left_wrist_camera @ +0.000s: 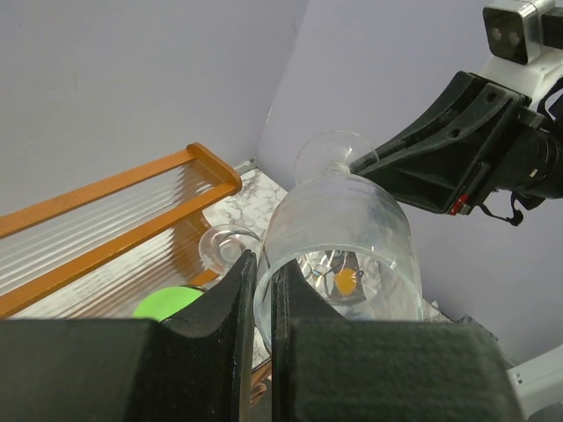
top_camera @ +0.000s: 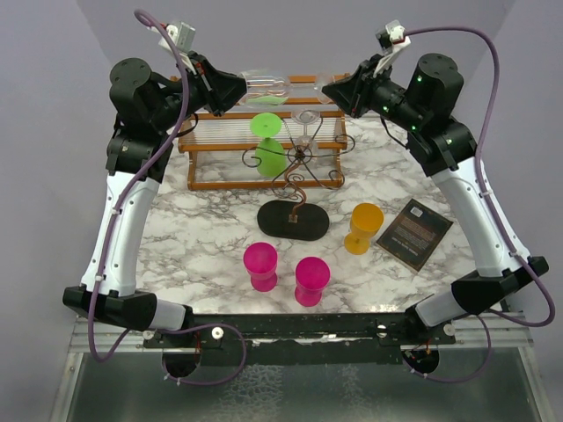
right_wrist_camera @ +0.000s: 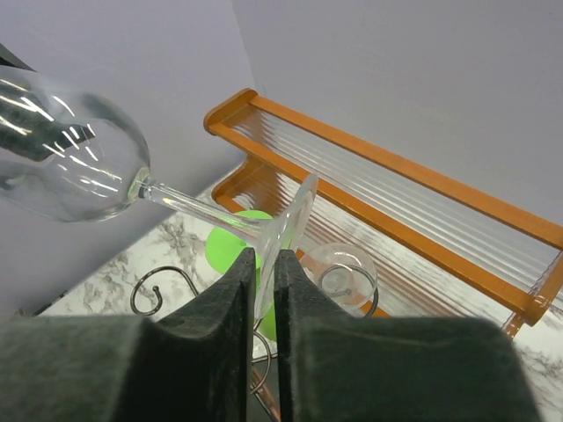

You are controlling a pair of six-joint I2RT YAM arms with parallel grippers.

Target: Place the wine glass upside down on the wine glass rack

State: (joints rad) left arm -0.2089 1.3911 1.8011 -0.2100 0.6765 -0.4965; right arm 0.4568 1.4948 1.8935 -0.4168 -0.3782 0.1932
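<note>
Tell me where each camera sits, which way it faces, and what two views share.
Top: above and behind the arms, looking down at the table; both arms show, left gripper and right gripper holding the glass.
Left wrist: on the left arm, facing the glass bowl and right gripper; left fingers show.
Right wrist: on the right arm, facing the glass foot and shelf; right fingers show.
Shared: both wrist views show the glass and shelf.
</note>
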